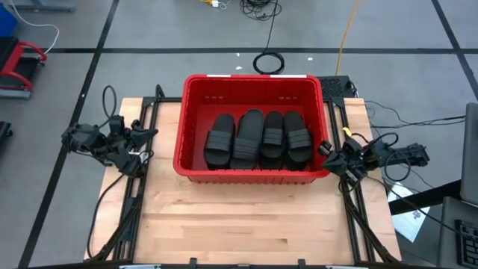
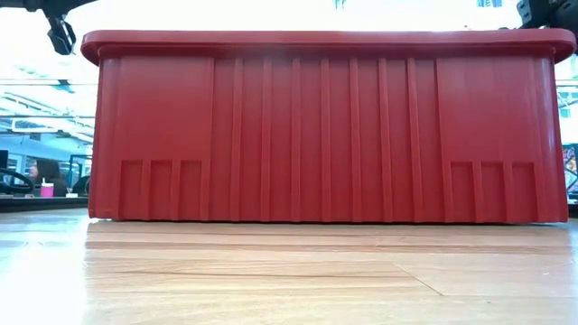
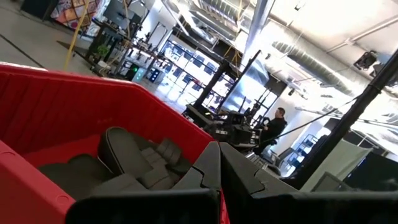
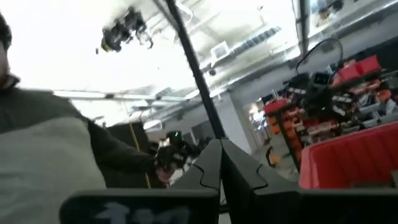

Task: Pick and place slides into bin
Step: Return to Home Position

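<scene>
The red bin [image 1: 254,175] stands on the wooden table, at its far middle, and fills the low view [image 2: 325,135]. Several black slides [image 1: 258,138] lie side by side on its floor; the left wrist view shows some of them [image 3: 137,162] over the bin's rim. My left gripper [image 1: 153,134] is shut, left of the bin and clear of it, with nothing between its fingers [image 3: 217,171]. My right gripper [image 1: 325,149] is shut, just right of the bin near its near right corner, also with nothing in it [image 4: 219,165].
Bare tabletop [image 1: 246,224] lies in front of the bin. Dark rails and cables run along both table sides [image 1: 123,217]. A person's sleeve [image 4: 56,155] shows in the right wrist view, beyond the table. A person stands far off in the room [image 3: 273,124].
</scene>
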Available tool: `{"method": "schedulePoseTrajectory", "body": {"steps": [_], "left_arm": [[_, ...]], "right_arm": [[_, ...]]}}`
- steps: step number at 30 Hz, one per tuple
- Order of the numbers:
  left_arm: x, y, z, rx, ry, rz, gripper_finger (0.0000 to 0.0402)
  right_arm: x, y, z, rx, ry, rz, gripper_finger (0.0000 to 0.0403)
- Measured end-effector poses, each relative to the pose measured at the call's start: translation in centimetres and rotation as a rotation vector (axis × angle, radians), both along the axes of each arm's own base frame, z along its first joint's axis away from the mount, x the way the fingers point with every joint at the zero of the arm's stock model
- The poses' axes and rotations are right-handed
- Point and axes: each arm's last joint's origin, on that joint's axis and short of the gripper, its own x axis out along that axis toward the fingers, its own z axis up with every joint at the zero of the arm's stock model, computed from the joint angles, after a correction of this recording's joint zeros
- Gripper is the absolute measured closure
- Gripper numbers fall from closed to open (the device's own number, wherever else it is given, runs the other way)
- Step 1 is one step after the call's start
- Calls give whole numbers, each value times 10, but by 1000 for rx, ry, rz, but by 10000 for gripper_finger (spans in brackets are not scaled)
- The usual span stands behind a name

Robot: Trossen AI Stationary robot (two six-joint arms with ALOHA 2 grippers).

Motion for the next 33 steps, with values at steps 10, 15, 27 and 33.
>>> {"method": "schedulePoseTrajectory", "body": {"steps": [10,15,27,33], "left_arm": [[1,0,-3,-10,23,-7,401],[1,0,-5,-3,42,-8,401],[1,-1,-4,16,35,-43,401],[1,-2,-1,111,27,-43,401]], "right_arm": [[-1,3,5,-69,205,-13,403],[-9,0,26,-133,175,-72,403],[-9,0,26,-91,113,-59,403],[-4,-1,18,-113,115,-158,403]]}}
